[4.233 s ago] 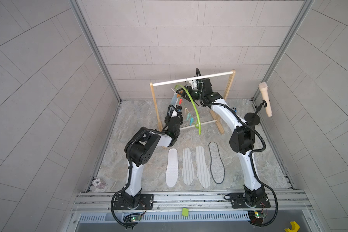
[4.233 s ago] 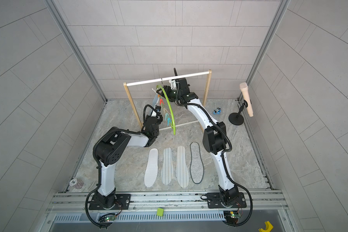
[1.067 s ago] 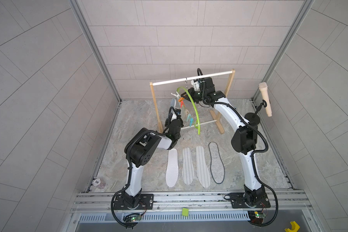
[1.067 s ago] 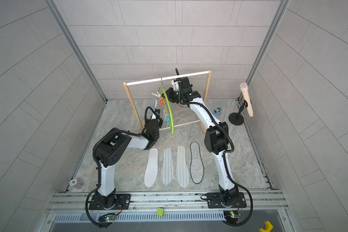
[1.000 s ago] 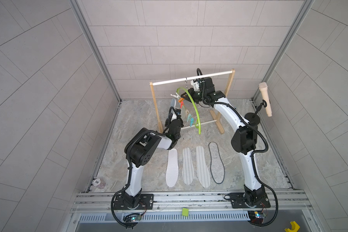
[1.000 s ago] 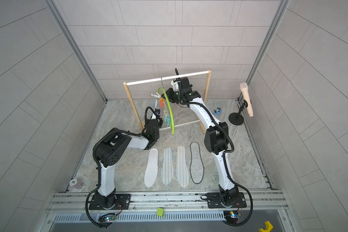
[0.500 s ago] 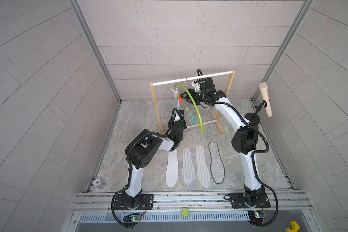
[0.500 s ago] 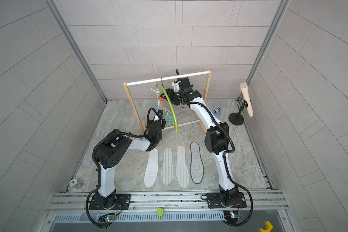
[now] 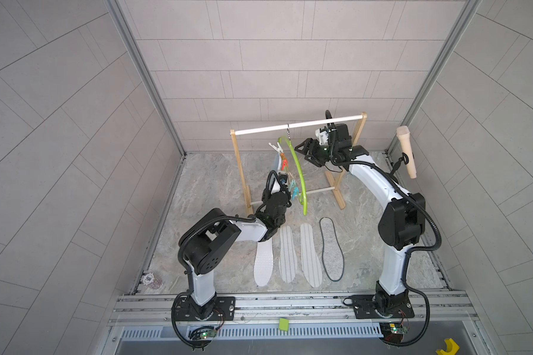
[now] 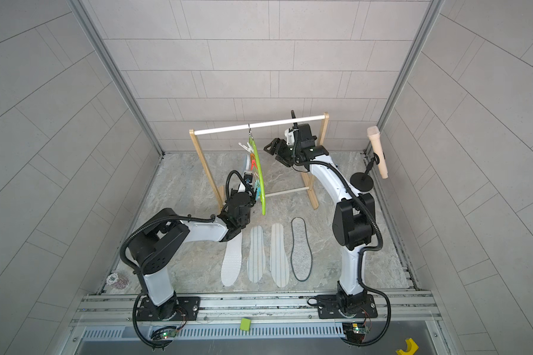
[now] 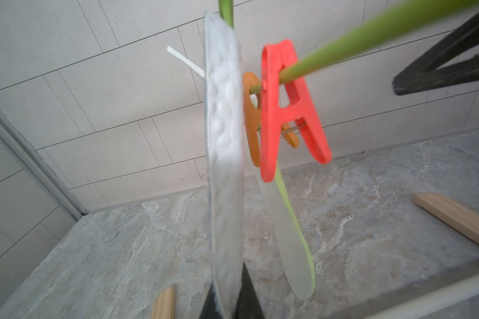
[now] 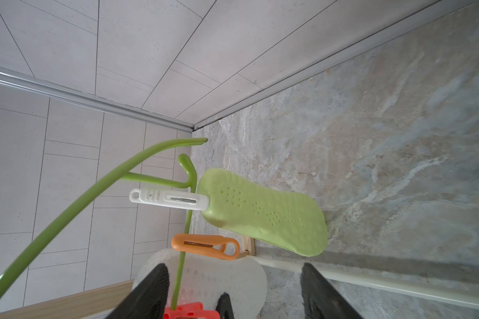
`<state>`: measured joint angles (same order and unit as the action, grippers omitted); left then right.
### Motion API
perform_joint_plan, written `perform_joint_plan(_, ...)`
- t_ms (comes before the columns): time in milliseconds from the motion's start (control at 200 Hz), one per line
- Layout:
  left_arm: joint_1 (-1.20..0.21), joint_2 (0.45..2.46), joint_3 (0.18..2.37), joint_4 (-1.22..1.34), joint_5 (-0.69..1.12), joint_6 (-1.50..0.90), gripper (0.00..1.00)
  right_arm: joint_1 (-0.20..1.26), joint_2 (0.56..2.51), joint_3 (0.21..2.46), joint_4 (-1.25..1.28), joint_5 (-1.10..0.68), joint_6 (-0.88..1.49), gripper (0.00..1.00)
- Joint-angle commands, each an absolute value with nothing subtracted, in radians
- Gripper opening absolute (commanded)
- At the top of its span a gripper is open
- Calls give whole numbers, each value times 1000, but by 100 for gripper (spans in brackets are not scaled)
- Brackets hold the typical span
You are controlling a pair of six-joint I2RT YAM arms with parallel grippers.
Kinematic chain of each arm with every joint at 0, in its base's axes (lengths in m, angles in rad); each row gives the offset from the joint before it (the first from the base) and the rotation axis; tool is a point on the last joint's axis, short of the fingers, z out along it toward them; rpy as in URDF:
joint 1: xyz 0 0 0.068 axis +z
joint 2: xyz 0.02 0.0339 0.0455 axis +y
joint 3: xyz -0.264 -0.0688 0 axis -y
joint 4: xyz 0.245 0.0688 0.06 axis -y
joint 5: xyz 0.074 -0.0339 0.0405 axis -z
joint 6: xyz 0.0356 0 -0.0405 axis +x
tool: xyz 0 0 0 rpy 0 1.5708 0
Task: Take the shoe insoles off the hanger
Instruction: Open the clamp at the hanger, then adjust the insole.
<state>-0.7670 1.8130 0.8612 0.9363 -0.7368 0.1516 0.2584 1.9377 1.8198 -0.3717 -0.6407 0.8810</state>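
Left fingers (image 11: 249,301) pinch the grey insole (image 11: 226,138) under the hanger (image 9: 301,184); right fingers (image 12: 147,292) gape beside it, so pulling may unhook the hanger.

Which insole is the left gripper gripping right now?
The pale grey embossed insole, standing on edge in the shut left gripper. The pale mint insole hangs from a white clothespin; four others lie on the floor.

From high overhead, both top views show us the whole scene; our wrist cameras look from close by at the hanger (image 11: 343,52), which all four share.
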Motion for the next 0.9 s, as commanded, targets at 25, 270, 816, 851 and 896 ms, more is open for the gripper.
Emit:
perform_joint_plan(25,-782,1735,823,853,-785,94,0,257,1851,1753,-317,-630,877,77)
perform_joint_plan(270,-798,1591,766,673,-763,-3,0,255,1749,1630,-340,-621,837,76)
perform_joint_plan(816,-796,1054,741,-39,-552,-315,0,173,1434,1334,-434,-652,790,68)
perform_joint_plan(851,-795,1008,745,-81,-520,-329,0,164,1401,1318,-459,-653,782,67)
perform_joint_plan(896,-791,951,751,-138,-490,-353,0,150,1359,1301,-496,-659,765,66)
